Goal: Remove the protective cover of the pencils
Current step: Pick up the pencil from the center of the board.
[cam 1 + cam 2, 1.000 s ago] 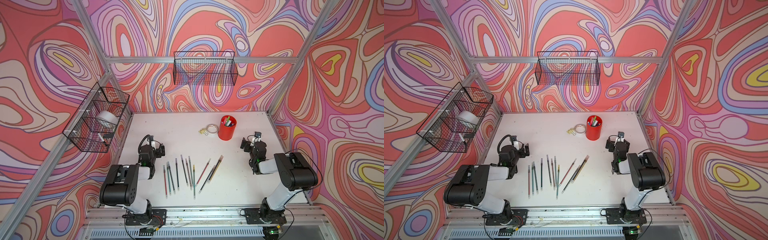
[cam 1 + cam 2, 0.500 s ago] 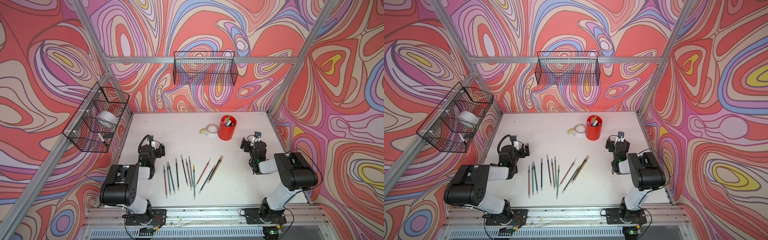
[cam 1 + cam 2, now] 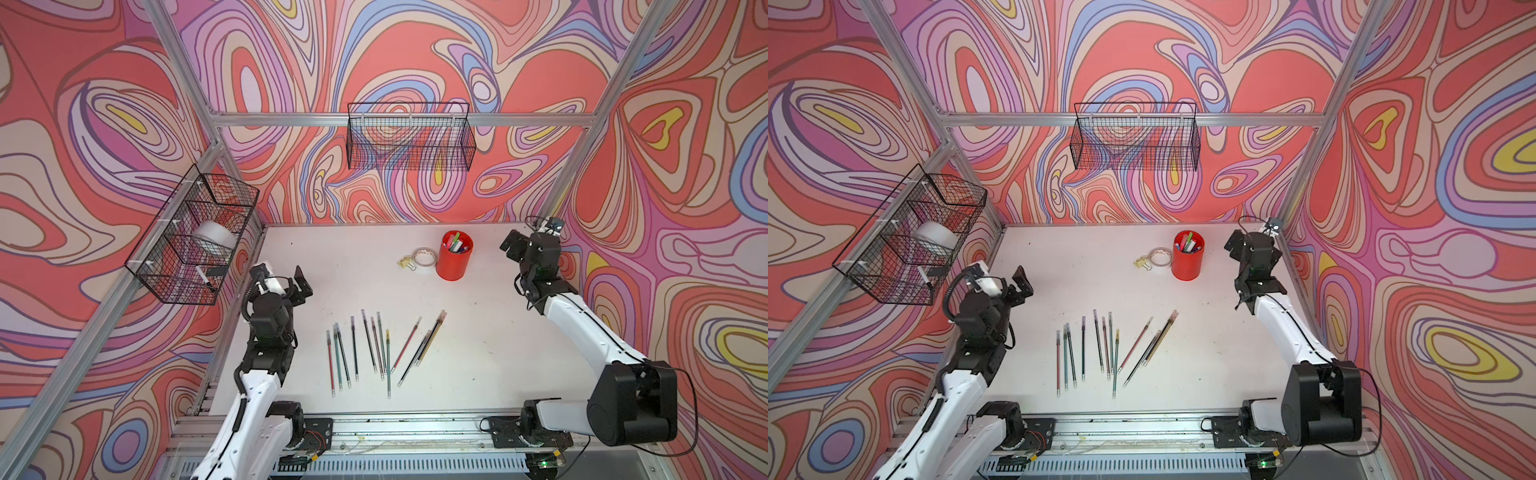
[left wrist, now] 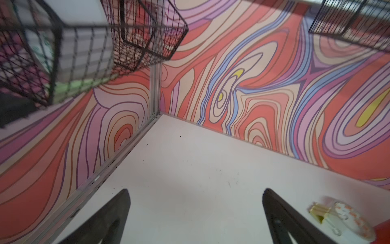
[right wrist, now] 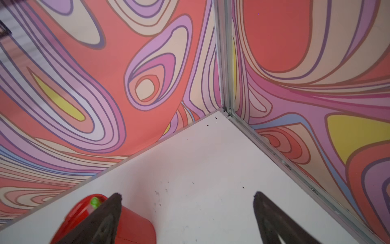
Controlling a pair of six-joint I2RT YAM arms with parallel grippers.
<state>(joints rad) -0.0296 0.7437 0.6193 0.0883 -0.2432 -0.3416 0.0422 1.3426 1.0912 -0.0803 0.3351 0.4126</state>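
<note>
The task looks not started, as I judge it. The pencils (image 3: 369, 340) lie loose on the table (image 3: 478, 332), in the near middle part between the two arms. Most lie almost parallel, and a few on the right side are slanted and touch each other. Their far ends look pale, and these may be the covers, but they are too small to be sure. I see no cover lying apart from a pencil. So every pencil is left to do.

The left gripper (image 4: 195, 189) is spread wide and holds nothing. It hangs near the left edge, well apart from the pencils. The right gripper (image 5: 187, 193) is also spread wide and empty, near the far right corner, just beside the red cup (image 3: 454, 257).

The table is white, with small dark specks. The cup holds markers, and a tape ring (image 3: 424, 257) and a clip (image 3: 405, 262) lie just beside it. The walls (image 3: 415, 50) carry red, purple and yellow swirls. One wire basket (image 3: 409, 137) hangs on the back wall, and another (image 3: 166, 274), on the left wall, holds a white roll (image 3: 214, 235).
</note>
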